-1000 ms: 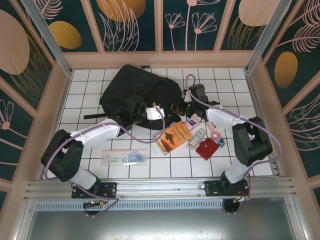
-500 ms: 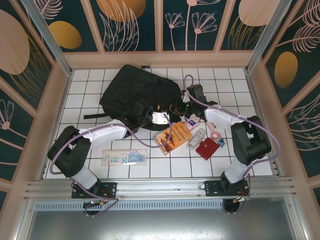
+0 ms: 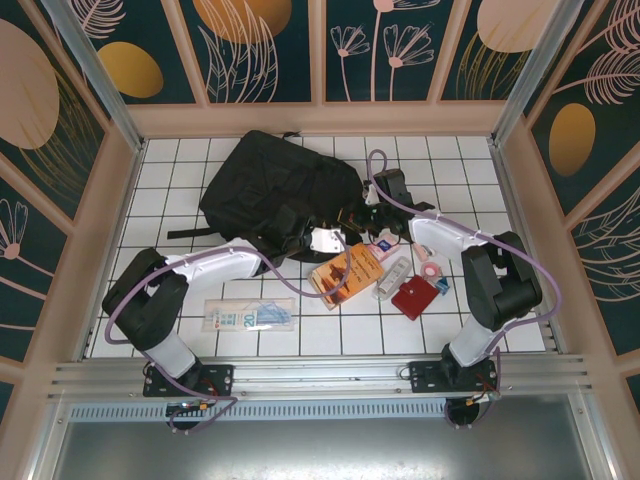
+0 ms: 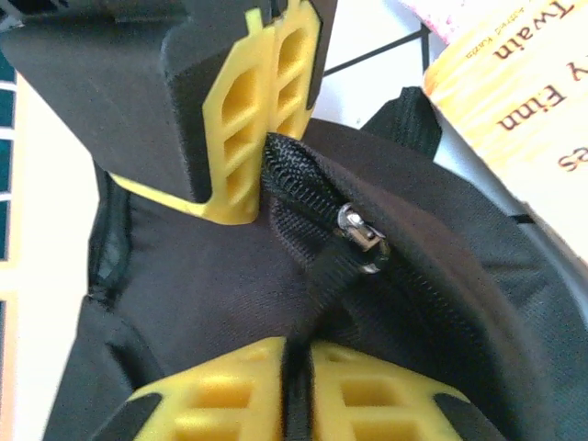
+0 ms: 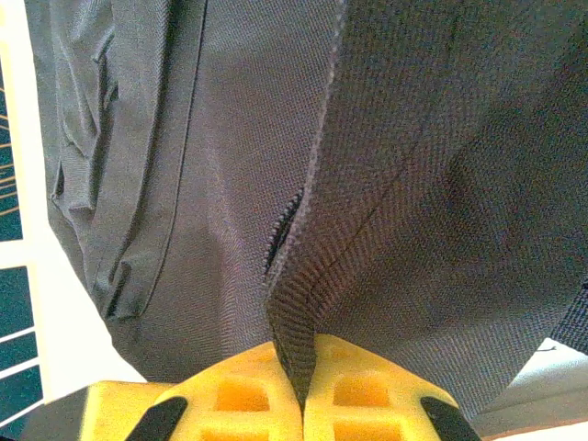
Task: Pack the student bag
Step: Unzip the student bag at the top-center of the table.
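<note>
Sliding toward 4 o'clock since a second ago, the left tool (image 3: 323, 240) now sits at the lower right corner of the backpack (image 3: 275, 185), and its elbow has swung in closer to the bag. Its yellow pads are clamped together on the black zip pull (image 4: 325, 276), whose strap runs down between them in the left wrist view. The right tool (image 3: 360, 214) has kept its place at the bag's 3 o'clock edge, pinched tight on a fold of the black fabric. The two tools sit just beside each other. The backpack lies on the white tiled desk (image 3: 460, 170), at about 11 o'clock from the middle. An orange book (image 3: 347, 273) lies at the bag's 5 o'clock, just beside the left tool. A red wallet (image 3: 413, 297) lies at the book's 4 o'clock, and a clear sleeve of banknotes (image 3: 250, 315) lies near the desk's 7 o'clock edge.
</note>
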You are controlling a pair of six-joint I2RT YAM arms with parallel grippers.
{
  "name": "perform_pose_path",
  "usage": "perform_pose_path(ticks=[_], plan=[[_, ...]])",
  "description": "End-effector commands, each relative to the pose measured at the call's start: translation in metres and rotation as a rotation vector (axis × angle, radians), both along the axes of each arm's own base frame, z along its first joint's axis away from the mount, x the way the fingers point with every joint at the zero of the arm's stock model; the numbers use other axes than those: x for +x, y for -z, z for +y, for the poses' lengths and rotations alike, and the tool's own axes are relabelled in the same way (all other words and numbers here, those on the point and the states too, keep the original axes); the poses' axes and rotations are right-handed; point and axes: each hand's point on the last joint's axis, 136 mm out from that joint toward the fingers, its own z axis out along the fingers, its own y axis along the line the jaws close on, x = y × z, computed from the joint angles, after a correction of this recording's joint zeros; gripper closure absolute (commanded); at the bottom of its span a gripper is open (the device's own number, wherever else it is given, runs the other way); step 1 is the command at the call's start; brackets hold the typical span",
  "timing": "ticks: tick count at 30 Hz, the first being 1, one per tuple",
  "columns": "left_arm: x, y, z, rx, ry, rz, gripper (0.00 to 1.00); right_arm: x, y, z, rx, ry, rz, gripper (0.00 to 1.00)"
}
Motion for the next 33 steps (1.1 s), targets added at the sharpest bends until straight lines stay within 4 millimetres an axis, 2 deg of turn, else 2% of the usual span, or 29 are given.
perform_pose_path(ticks=[1, 5, 7, 8, 15, 21, 26, 33], plan=[[-0.007, -0.004, -0.015, -0.029, 0.050, 0.025, 1.00, 0.001, -0.031, 0.020, 0.084, -0.051, -0.066, 1.00], [-0.005, -0.010, -0.011, -0.041, 0.018, 0.009, 1.00, 0.000, -0.027, 0.016, 0.063, -0.043, -0.066, 1.00], [-0.002, -0.019, -0.008, -0.058, -0.005, -0.017, 1.00, 0.000, -0.026, 0.014, 0.054, -0.041, -0.069, 1.00], [-0.005, -0.015, -0.002, -0.048, -0.016, -0.016, 1.00, 0.002, -0.023, 0.011, 0.039, -0.031, -0.068, 1.00], [-0.014, -0.016, 0.034, -0.021, -0.118, -0.066, 1.00, 0.017, -0.019, -0.016, 0.001, 0.029, -0.071, 1.00], [-0.015, -0.019, 0.057, -0.009, -0.203, -0.102, 1.00, 0.031, -0.018, -0.029, 0.001, 0.058, -0.072, 1.00], [-0.007, -0.016, 0.077, 0.023, -0.296, -0.149, 1.00, 0.038, -0.017, -0.035, -0.015, 0.068, -0.078, 1.00], [0.004, -0.017, 0.117, -0.001, -0.467, -0.151, 1.00, 0.049, -0.015, -0.053, -0.047, 0.102, -0.085, 1.00]])
